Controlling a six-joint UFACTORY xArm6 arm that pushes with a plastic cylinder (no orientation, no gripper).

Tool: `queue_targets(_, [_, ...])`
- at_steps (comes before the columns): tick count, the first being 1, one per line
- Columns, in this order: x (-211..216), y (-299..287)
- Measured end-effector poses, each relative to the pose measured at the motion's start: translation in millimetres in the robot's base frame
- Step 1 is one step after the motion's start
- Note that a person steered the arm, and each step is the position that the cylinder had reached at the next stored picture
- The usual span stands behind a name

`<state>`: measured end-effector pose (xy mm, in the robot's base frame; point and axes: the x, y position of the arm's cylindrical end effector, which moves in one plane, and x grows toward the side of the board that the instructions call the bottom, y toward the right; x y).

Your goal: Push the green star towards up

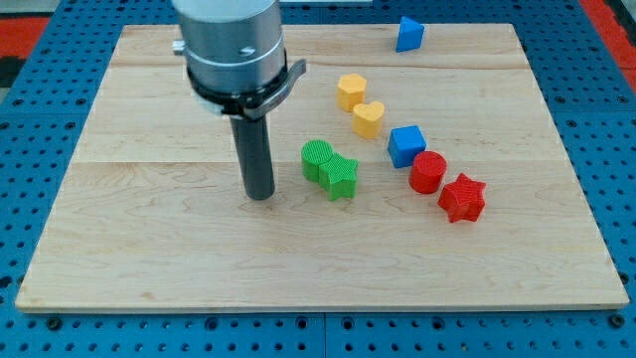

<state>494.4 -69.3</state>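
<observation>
The arm's tip [260, 196] rests bare, grasping nothing, with the green star [340, 176] to its right. Pushing from here would likely shove the star sideways, not up.

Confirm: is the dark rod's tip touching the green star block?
Apart. The camera view shows bare wood between my tip and the green star.

Arm end: fat brushed-silver cylinder, black clamp ring with small side lugs underneath, then a straight dark grey rod down to my tip [260, 197].
</observation>
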Motion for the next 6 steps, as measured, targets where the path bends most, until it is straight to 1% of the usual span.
queue_targets(1, [2.3,58.1])
queue_targets(2, [2.3,88.6])
queue_targets(4, [1.7,89.9])
queue_targets(6, [-13.5,96.1])
